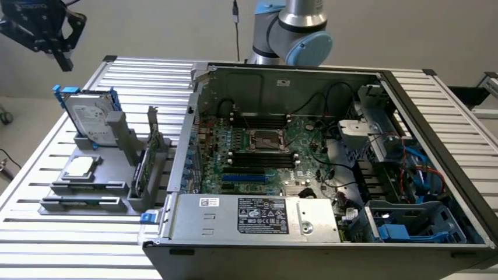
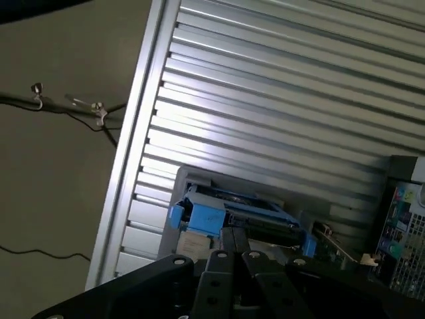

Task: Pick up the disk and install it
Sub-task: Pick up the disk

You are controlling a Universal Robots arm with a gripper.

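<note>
Gripper [image 1: 64, 58] is up high at the exterior view's far left, fingers pressed together with nothing between them, well clear of everything on the table. On the wrist view I see the same thing: the gripper [image 2: 234, 234] with its two black fingers [image 2: 226, 242] meeting in a narrow point, empty.

Below it all I have the table [image 1: 444, 111], slatted aluminium, running the full width. The biggest thing on it is the computer case [image 1: 272, 81], lying open on its side, with the motherboard [image 1: 257, 151] exposed inside. Along its near edge sits the power-supply box [image 1: 257, 219], grey, with a labelled face.

To the exterior view's left of the case, I have the grey holder [image 1: 86, 195] on the slats. The disk [image 1: 87, 116] stands upright in its far end, silver with blue rails on both edges, below the gripper and apart from it. The wrist view looks down on the disk's [image 2: 232, 212] blue-framed top edge, just beyond the fingertips.

Smallest: the CPU chip [image 1: 80, 167], lying flat on the holder, just in front of the disk.
</note>
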